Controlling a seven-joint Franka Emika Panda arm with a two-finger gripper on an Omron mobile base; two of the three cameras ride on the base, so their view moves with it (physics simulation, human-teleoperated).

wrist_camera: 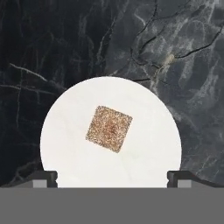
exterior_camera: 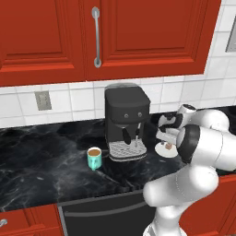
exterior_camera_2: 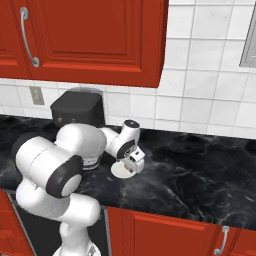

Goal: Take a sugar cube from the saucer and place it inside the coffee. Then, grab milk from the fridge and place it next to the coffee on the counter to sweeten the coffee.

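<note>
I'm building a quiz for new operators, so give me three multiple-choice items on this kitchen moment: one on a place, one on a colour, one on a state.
1. Where does the sugar cube lie?
A. in the mug
B. on the saucer
C. on the bare counter

2. What colour is the mug?
A. teal
B. red
C. white

3. How does the gripper stand?
A. shut on the cube
B. open, above the saucer
C. shut, empty

Answers:
1 B, the hand view shows the cube in the middle of the saucer.
2 A, the left base view shows a teal mug beside the coffee machine.
3 B, its fingertips stand wide apart at the saucer's sides, holding nothing.
</note>
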